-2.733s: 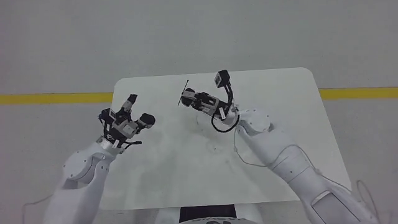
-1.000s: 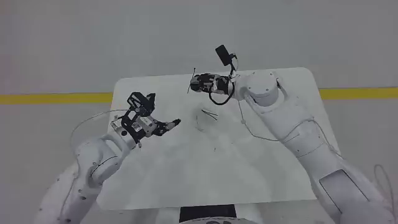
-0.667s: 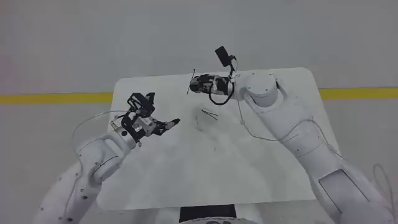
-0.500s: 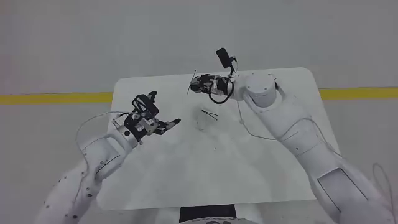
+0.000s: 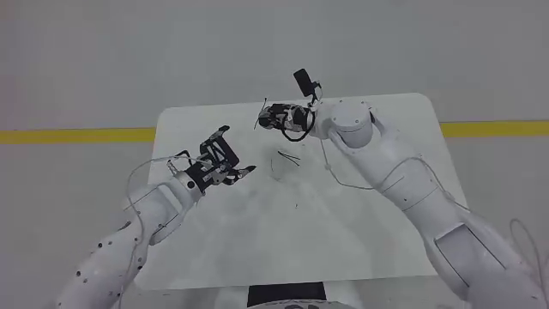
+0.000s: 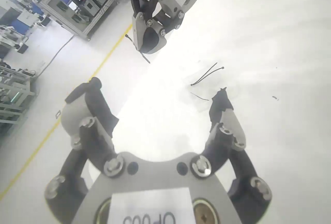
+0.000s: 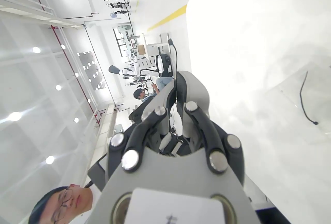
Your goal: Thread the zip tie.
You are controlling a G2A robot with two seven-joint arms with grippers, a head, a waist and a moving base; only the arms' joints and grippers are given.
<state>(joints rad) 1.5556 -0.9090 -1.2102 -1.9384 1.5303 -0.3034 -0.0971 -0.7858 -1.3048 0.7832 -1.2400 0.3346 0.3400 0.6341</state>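
Thin black zip tie point(image 6: 144, 57) was pinched in the closed right gripper point(image 6: 146, 47) above the smooth white table point(image 5: 386, 223), left gripper point(image 6: 157, 88) hung spread wide open nearby, slender loose zip ties point(image 6: 207, 75) lay flat on the table near it.

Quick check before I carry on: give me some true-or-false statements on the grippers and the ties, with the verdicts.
1. The right gripper has its jaws shut on a zip tie. True.
2. The left gripper has its jaws shut. False: they are wide open and hold nothing.
3. Spare ties lie loose on the table. True.
4. The left gripper already grips the free end of the held zip tie. False: it is apart from that tie and touches none.
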